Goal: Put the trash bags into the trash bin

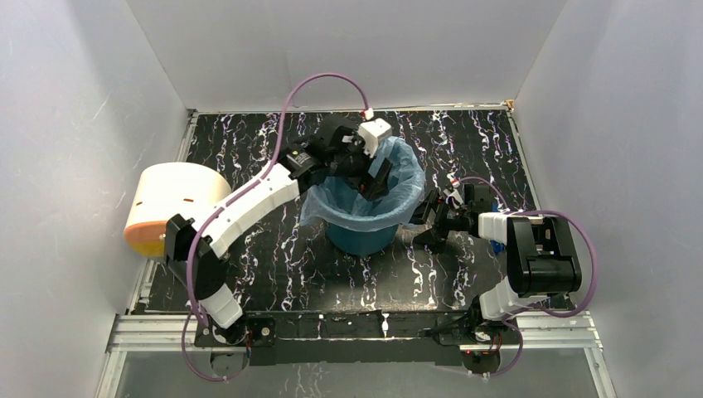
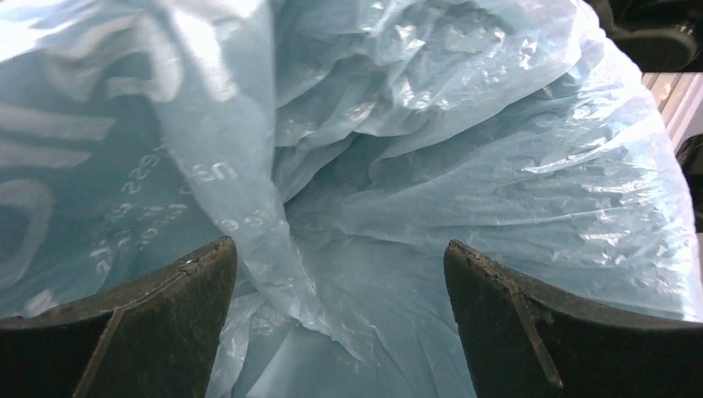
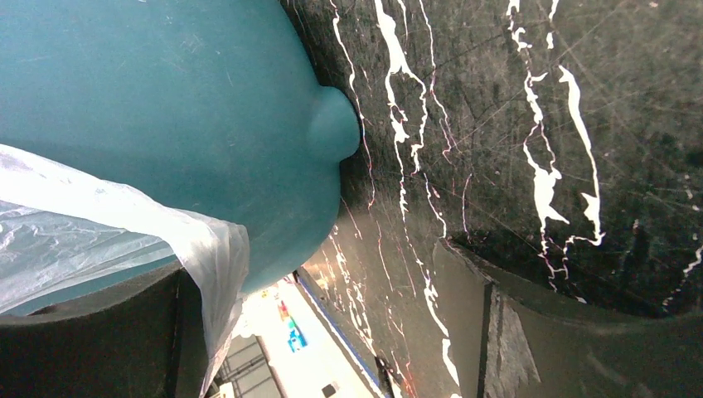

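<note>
The teal trash bin (image 1: 362, 236) stands upright at mid table. The light-blue trash bag (image 1: 406, 178) lines it, its edge folded out over the rim. My left gripper (image 1: 371, 177) reaches down into the bag's mouth; in the left wrist view it (image 2: 340, 274) is open, with crinkled bag plastic (image 2: 431, 166) ahead and a fold hanging between the fingers. My right gripper (image 1: 427, 217) is open beside the bin's right wall. In the right wrist view it (image 3: 323, 323) faces the teal wall (image 3: 182, 108), and a flap of the bag (image 3: 211, 257) hangs by its left finger (image 3: 91, 340).
A cream cylinder with an orange end (image 1: 170, 203) lies at the table's left edge. White walls enclose the black marbled tabletop (image 1: 481, 149) on the left, back and right. A purple cable (image 1: 319, 83) arcs over the left arm.
</note>
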`<state>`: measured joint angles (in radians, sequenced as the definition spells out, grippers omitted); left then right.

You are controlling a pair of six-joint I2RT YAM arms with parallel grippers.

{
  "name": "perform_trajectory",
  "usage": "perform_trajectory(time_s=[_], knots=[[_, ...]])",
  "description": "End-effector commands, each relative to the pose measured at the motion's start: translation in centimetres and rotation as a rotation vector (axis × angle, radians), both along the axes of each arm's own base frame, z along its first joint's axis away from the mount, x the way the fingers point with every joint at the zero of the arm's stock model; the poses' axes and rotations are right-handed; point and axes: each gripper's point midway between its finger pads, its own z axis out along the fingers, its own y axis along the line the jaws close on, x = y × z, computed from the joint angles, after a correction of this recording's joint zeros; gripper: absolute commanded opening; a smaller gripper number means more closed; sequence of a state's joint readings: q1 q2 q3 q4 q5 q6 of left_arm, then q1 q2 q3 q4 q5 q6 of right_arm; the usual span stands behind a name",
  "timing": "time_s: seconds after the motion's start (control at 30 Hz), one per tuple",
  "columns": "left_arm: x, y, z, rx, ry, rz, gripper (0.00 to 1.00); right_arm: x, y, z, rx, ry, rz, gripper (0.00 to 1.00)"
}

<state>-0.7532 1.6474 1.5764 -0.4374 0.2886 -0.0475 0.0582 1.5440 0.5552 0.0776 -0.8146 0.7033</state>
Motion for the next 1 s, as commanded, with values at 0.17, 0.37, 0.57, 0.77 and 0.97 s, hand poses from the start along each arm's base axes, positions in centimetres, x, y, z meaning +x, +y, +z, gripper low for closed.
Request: perform_trajectory(time_s=[0.17,0.37,0.57,0.77,0.97], knots=[[-2.0,-0.5,-4.8,0.248,0.012,-0.133,0.91,1.2,0.1,1.7,0.000,-0.064,0.010,0.99],[-3.3,-0.4,-9.9,0.353,0.097,-0.180,0.90,1.6,0.1,3.5,0.004,-0.111,0.005,0.99],[-2.7,1.6,-13.5,0.489,0.085,-0.104,0.90,1.5,-0.2,4.1,-0.027,-0.110,0.010,0.99],[-3.4,1.4,-13.3,0.454,0.093,-0.121,0.90,3.1,-2.6,4.9,-0.222,-0.142,-0.082,0.99],[-3.3,1.2,-11.8,0.419,0.067,-0.111,0.91,3.8,-3.9,8.7,-0.296,-0.266,-0.151,0.99]])
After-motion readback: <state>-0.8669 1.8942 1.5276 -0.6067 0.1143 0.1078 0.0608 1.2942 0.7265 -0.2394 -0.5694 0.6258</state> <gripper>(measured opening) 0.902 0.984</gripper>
